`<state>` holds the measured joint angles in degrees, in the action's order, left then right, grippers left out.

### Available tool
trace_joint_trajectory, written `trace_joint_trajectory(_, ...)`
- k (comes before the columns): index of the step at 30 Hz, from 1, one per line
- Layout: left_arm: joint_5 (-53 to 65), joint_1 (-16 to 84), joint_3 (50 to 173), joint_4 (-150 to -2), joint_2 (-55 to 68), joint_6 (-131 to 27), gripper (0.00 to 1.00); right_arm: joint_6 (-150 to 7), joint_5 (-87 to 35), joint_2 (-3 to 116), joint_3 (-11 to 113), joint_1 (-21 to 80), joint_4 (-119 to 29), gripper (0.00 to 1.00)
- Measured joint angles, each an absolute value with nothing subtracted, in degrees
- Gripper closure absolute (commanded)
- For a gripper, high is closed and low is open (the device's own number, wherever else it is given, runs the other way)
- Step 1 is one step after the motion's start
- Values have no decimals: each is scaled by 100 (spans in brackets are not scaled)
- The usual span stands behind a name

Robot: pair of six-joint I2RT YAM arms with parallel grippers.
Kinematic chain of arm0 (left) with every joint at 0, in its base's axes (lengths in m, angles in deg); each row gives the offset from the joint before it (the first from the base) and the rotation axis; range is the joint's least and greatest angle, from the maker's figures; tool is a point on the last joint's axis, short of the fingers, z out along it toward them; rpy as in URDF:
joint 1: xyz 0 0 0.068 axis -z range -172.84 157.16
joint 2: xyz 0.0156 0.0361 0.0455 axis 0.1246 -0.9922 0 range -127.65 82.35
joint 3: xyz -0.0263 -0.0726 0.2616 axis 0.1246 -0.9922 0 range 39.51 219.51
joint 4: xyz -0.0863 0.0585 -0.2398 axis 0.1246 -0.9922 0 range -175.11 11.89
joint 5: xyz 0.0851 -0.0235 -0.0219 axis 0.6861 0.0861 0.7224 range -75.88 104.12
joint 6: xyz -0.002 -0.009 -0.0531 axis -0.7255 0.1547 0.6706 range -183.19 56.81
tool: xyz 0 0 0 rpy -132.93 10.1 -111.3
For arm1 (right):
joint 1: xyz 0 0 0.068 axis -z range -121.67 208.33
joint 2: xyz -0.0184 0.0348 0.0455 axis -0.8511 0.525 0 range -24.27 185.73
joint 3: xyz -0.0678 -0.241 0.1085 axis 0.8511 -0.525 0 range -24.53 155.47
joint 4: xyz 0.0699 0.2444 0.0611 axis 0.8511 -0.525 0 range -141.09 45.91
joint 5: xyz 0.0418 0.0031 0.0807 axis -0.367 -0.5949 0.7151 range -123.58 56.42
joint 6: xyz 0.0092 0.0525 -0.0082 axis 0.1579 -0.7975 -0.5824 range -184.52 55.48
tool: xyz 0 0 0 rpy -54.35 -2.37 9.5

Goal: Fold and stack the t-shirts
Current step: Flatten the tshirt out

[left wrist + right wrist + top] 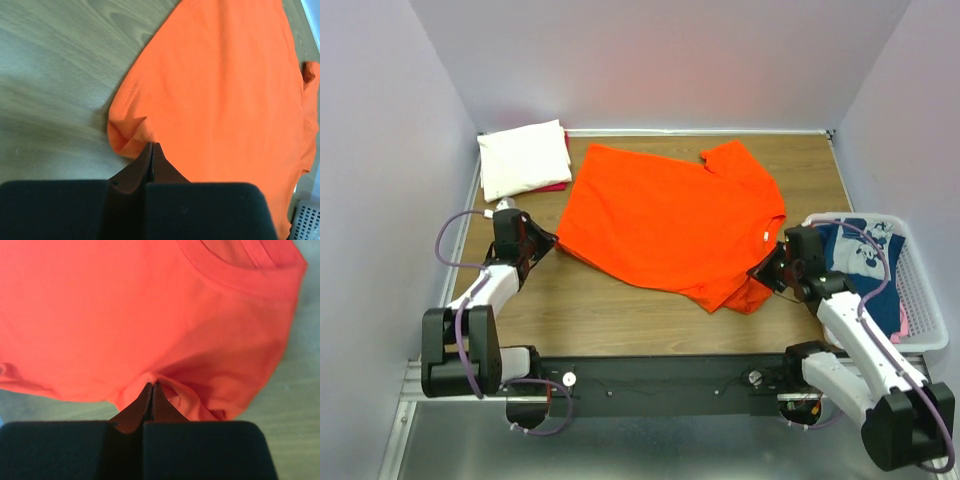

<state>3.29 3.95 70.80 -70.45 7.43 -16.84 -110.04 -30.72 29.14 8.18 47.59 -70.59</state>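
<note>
No readable text, numbers or brand marks anywhere. Navy cloth t-shirt (865,245) in the white plastic lattice basket (920,295) has a white cartoon print, no legible letters. Small white tag-like spot (757,232) on the plain bright orange cloth t-shirt (660,215): too small to read.

Top view high, looking down; wrist views close, sharing orange t-shirt (670,225)

The bright orange short-sleeved cloth t-shirt (670,225) is one plain colour all over, lying on the brown wood-grain tabletop (620,310) with its darker streaks. The cream-white folded cloth shirt (523,158) shows a strip of red-pink cloth (556,186) beneath its edge. The navy cloth shirt (860,250) carries a white cartoon print and sits in the white plastic lattice basket (923,300).
</note>
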Motion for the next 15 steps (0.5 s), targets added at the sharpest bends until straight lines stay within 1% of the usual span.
trace_joint_trajectory(3,519,395,6927,-7264,1163,-1686,100,-11174,-3002,2352,593,4759,-7513,100)
trace_joint_trajectory(7,702,395,6791,-7504,1484,-1719,100,-11321,-2919,1989,433,4759,-7747,100)
trace_joint_trajectory(10,774,395,6789,-7541,1397,-1776,100,-11412,-2922,2083,337,4759,-7857,100)
trace_joint_trajectory(15,779,439,6885,-7497,750,-1815,100,-11485,-3160,2697,377,4759,-7839,100)
